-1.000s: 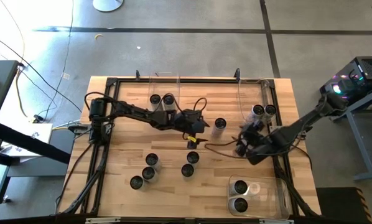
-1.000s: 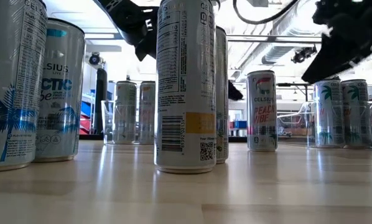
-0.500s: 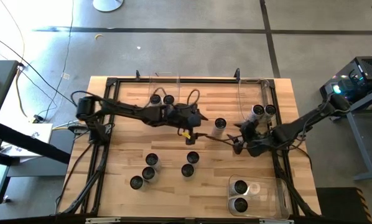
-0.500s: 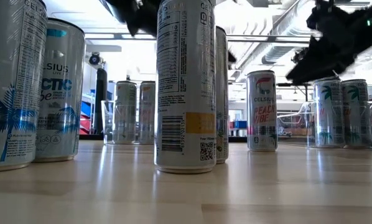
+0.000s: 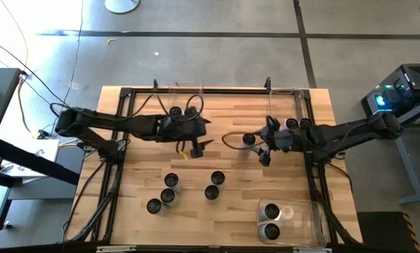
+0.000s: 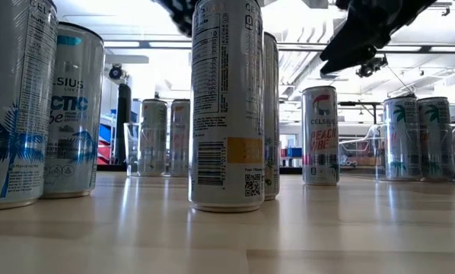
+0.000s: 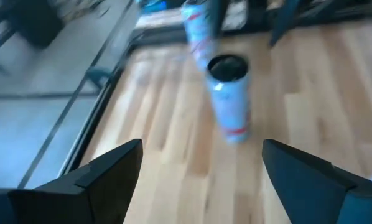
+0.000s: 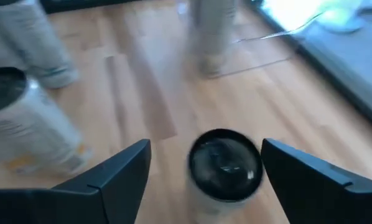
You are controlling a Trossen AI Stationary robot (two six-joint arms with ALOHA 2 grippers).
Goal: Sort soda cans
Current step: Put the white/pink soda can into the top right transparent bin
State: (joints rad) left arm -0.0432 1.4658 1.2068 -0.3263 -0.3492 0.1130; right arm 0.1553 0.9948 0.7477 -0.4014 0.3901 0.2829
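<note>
One soda can (image 5: 248, 139) with a red label stands alone on its base mid-table, also visible in the low view (image 6: 319, 135). My right gripper (image 5: 262, 151) hangs open just near-right of it. In the right wrist view (image 8: 204, 149) its fingers stand on either side of the can's dark top (image 8: 224, 165) without touching. My left gripper (image 5: 194, 145) is open and empty, left of this can, which shows ahead of it in the left wrist view (image 7: 229, 93). Several more cans (image 5: 169, 190) stand upright near the front.
A clear bin (image 5: 184, 98) at the far edge holds two cans (image 5: 175, 112). Another clear bin (image 5: 298, 105) at the far right holds two cans (image 5: 298, 124). A near-right bin (image 5: 301, 218) holds two cans (image 5: 270, 221). A black frame (image 5: 196, 90) rims the table.
My left gripper has drawn back toward the table's left edge and risen, moving away from the lone can. My right gripper has moved up and toward the far-left, from beside the far-right bin over to the lone can. Both stay open. No can has moved.
</note>
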